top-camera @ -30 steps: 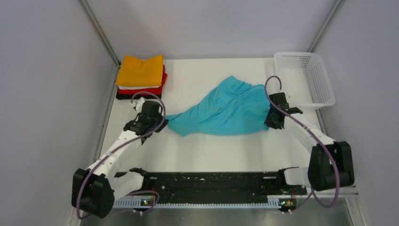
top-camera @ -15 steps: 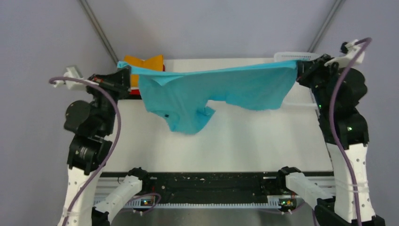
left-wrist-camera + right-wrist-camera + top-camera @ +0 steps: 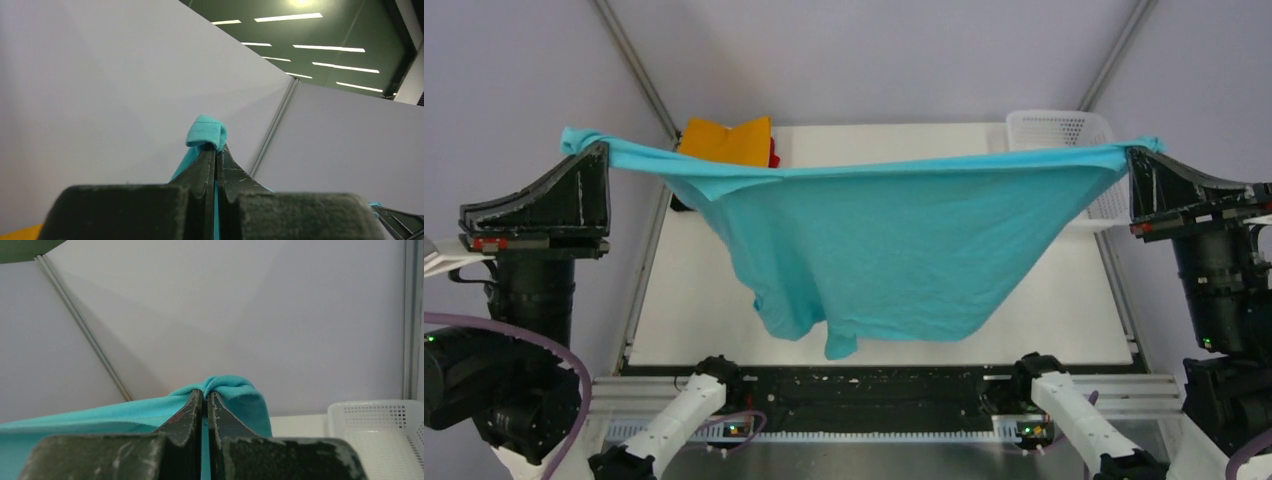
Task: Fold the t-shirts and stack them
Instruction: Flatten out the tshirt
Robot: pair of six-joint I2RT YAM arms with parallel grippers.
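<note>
The teal t-shirt (image 3: 874, 250) is held stretched crosswise above the counter (image 3: 1064, 300), 1 corner clamped in the left fingers (image 3: 574, 190), 1 in the right fingers (image 3: 1169, 180).

Both arms stand tall, spread wide apart. The left gripper (image 3: 602, 152) and right gripper (image 3: 1132, 155) each pinch the teal t-shirt (image 3: 874, 250) tightly.

Both arms are built of white link shells (image 3: 679, 412) and black joint housings (image 3: 532, 290). The left gripper (image 3: 601, 152) and right gripper (image 3: 1133, 154) are matte black wedges tapering to thin tips. Their fingers (image 3: 186, 416) are scuffed with pale scratches. A purple cable (image 3: 534, 342) loops beside the left arm. Small red marks sit behind each gripper, and a black rail (image 3: 874, 385) joins the bases.
</note>
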